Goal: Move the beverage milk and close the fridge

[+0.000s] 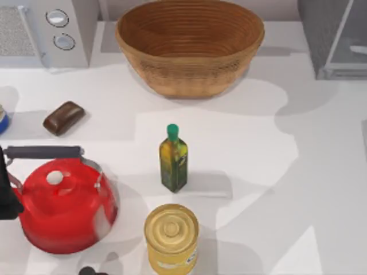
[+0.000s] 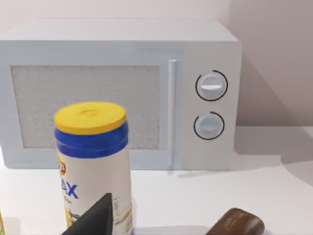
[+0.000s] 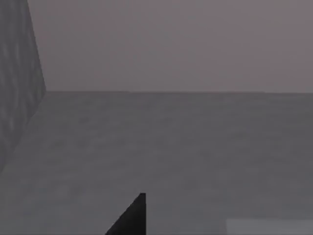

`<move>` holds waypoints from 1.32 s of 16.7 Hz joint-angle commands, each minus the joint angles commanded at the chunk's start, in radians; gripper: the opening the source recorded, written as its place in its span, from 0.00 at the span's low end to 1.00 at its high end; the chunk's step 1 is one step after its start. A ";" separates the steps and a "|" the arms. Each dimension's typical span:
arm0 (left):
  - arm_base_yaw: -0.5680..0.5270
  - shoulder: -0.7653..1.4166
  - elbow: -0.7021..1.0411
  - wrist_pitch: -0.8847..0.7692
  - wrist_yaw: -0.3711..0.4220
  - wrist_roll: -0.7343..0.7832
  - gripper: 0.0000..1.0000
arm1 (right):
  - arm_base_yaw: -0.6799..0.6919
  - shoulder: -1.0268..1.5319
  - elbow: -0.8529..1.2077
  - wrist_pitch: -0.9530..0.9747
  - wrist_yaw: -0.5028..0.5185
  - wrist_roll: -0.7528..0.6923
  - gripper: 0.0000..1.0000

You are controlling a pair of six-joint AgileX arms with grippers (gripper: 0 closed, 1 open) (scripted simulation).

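While the white surface (image 1: 258,189) carries most of the things, the fridge (image 1: 332,34) stands at its far right corner, a dark grey speckled box with a lighter grey framed door. A coiled wicker basket (image 1: 189,43), round and deep, sits at the far middle. Left of it is a pale grey microwave (image 2: 122,93) with a stippled door panel and two round dials. A glossy red kettle (image 1: 63,206) with a dark handle stands at the near left, a rounded brown bar (image 1: 63,117) behind it. A square green oil bottle (image 1: 174,160) with a green cap stands mid-surface, and a yellow tin can (image 1: 171,238) with a ribbed gold lid just nearer. The left wrist view shows a white canister (image 2: 95,166) with yellow lid and blue band, its blue lettering only partly readable. Whether either gripper is open I cannot tell.
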 joint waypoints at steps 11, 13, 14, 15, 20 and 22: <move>0.000 0.000 0.000 0.000 0.000 0.000 1.00 | 0.006 -0.028 -0.019 -0.010 0.002 0.000 1.00; 0.000 0.000 0.000 0.000 0.000 0.000 1.00 | 0.015 -0.096 -0.062 -0.031 0.006 0.001 1.00; 0.000 0.000 0.000 0.000 0.000 0.000 1.00 | 0.021 -0.146 -0.091 -0.046 0.009 0.001 1.00; 0.000 0.000 0.000 0.000 0.000 0.000 1.00 | 0.027 -0.206 -0.125 -0.064 0.013 0.002 1.00; 0.000 0.000 0.000 0.000 0.000 0.000 1.00 | 0.069 -0.648 -0.362 -0.191 0.042 0.006 1.00; 0.000 0.000 0.000 0.000 0.000 0.000 1.00 | 0.087 -0.873 -0.483 -0.256 0.059 0.009 1.00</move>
